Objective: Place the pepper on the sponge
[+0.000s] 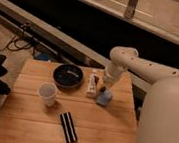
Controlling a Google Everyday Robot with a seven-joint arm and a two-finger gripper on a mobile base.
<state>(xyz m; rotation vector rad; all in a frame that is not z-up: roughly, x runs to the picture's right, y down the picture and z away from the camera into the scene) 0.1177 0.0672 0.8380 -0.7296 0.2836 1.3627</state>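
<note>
Toward the right side of the table [25,122], the pepper [101,88] shows as a small dark-red spot at the far-left edge of the sponge [104,98]. It is either touching the sponge or just above it, and I cannot tell which. The gripper [103,84] reaches down from the far right, with its tip right at the pepper. I cannot tell whether it has the pepper clamped or has let it go.

I judge this to be the placing step itself. The scene fits the pepper being set down onto the pad, and it fits just as well a pepper that rests there with the gripper about to lift off.

Whichever it is, the next move has to run straight along the vertical with no sideways drag. The pepper is round, the sponge is soft, and the pepper sits near the sponge's edge, so I expect a nudge could roll it onto the wood.

A white bottle [92,83] stands just left of the gripper, close enough to clip. Further left are a dark bowl [67,76] and a white cup [48,93], and a black ribbed bar [68,127] lies nearer, all well apart from the sponge.
</note>
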